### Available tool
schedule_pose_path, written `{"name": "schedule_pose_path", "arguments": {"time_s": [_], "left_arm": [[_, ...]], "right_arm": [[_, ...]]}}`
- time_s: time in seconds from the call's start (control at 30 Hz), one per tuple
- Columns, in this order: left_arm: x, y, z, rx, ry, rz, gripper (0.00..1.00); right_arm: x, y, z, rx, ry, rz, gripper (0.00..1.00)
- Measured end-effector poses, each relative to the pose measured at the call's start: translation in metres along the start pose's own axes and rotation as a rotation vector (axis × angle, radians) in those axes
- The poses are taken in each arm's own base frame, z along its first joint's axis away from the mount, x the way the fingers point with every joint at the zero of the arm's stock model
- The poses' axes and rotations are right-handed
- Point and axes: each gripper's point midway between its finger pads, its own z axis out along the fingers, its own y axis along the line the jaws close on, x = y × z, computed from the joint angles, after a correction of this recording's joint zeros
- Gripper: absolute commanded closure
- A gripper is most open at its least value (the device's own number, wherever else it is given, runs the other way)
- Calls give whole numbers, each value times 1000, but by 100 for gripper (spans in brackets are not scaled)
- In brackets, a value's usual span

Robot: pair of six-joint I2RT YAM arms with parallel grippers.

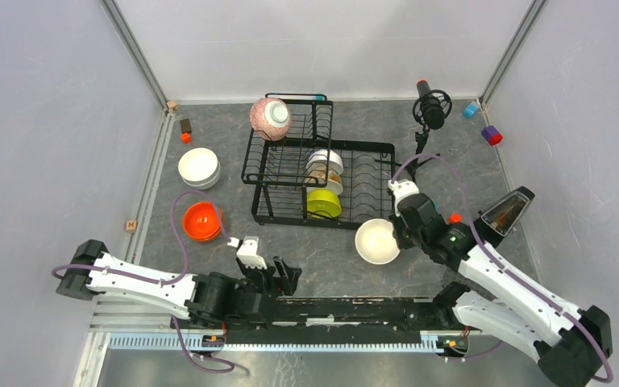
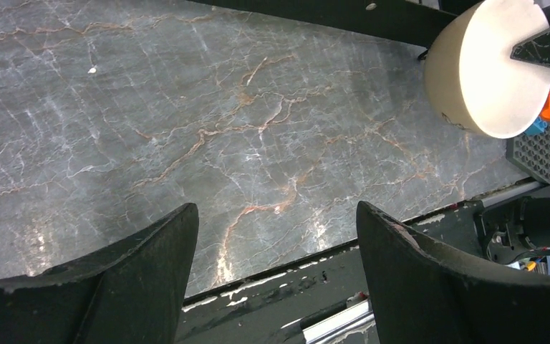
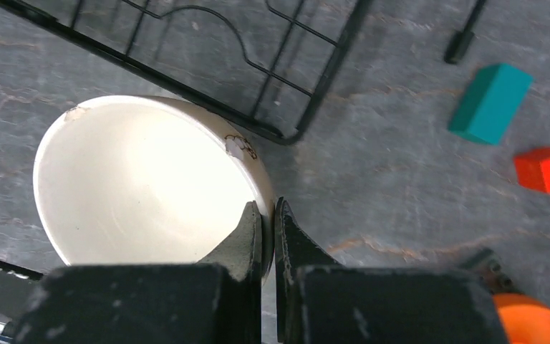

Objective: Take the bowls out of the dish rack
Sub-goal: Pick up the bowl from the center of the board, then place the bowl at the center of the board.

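The black wire dish rack [image 1: 290, 145] stands at the table's middle back. A pink-speckled bowl [image 1: 270, 118] sits on its upper shelf. White and cream bowls [image 1: 324, 165] and a lime green bowl [image 1: 323, 203] stand in its lower tray. My right gripper [image 1: 397, 232] is shut on the rim of a cream bowl [image 1: 377, 241], just off the rack's front right corner; the right wrist view shows the fingers pinching the rim [image 3: 266, 215] of that cream bowl [image 3: 143, 179]. My left gripper [image 1: 270, 262] is open and empty near the front edge; it also shows in the left wrist view [image 2: 278, 215].
A stack of white bowls [image 1: 199, 167] and orange bowls [image 1: 201, 221] sit on the table left of the rack. A black microphone tripod [image 1: 430, 109] stands right of the rack. Small coloured blocks lie at the back right [image 1: 492, 135] and back left [image 1: 185, 127].
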Motion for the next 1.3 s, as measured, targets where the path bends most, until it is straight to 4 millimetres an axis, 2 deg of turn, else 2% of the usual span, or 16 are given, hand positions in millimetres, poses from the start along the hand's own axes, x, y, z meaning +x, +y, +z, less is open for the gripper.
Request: {"name": "schedule_pose_path", "arguments": {"time_s": [0.3,0.53,0.63,0.83,0.9,1.07,1.3], "left_arm": [[-3,-12,2,32,-26,31,13],[2,-24,10,45,-43,133,13],[1,-35,13,32,-45,199,13],[-7,-72,12,49,-54,254,13],[-7,-79,13,55,-56,272,13],[-2,-84,16,62,-52,319,13],[1,-88,17,80,-39,355,13]], "right_arm": [[24,-46,-18,140,82,51,100],[25,-86,-32,287,54,164,100],[21,-106,-33,361,13,249,100],[9,-138,-29,465,-94,452,100],[5,-144,-28,484,-113,488,100],[-5,-166,-21,546,-136,597,100],[-13,-210,-11,664,-174,738,100]]}}
